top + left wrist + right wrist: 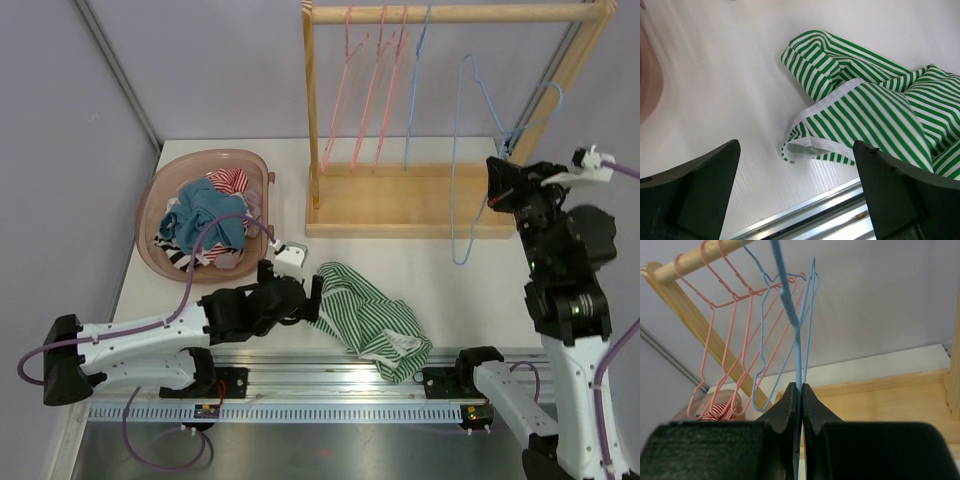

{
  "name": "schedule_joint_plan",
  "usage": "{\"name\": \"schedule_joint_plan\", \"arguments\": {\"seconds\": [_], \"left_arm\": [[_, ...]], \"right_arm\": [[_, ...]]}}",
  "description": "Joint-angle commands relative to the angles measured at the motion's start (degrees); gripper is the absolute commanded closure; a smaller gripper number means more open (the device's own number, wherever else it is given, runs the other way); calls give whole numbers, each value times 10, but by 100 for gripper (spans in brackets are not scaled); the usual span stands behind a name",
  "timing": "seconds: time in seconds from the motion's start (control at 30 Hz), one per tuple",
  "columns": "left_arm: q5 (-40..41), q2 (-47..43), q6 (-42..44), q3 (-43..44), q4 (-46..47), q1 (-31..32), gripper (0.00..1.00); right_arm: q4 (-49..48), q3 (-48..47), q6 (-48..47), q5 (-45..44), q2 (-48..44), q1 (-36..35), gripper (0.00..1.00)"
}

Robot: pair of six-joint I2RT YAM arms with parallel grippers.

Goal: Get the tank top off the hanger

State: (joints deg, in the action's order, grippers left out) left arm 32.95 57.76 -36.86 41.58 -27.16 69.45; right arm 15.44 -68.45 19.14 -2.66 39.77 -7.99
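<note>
The tank top (370,320) lies crumpled on the near counter (440,280), free of the bare blue hanger (462,150) pinched tight in the right hand (498,183), while the left hand (316,297) gapes empty beside the cloth, so the job looks done.

Light was bright and even, shadows soft; the table (715,75) blurred at left, the top (875,120) sharp.

L arm (130,340) & R arm (575,372) had white shells, black joints, black bases. Purple cables (20,366) ran along both. The fingers (705,192) were matte black wedges.
</note>
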Motion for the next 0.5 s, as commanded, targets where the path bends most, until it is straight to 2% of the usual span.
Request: {"name": "schedule_joint_plan", "arguments": {"seconds": [0.0,0.13,0.27,0.47], "left_arm": [[46,-19,-21,48,-52,2,1],[41,-48,-14,58,-78,2,1],[41,-81,-7,63,-108,2,1],[41,-115,0,59,-140,2,1]], "right_arm": [[127,-116,-35,-21,117,-4,100],[167,-212,-46,-45,201,-4,100],[226,-359,-74,-46,296,-4,100],[292,-526,-103,-48,425,-11,100]]}}
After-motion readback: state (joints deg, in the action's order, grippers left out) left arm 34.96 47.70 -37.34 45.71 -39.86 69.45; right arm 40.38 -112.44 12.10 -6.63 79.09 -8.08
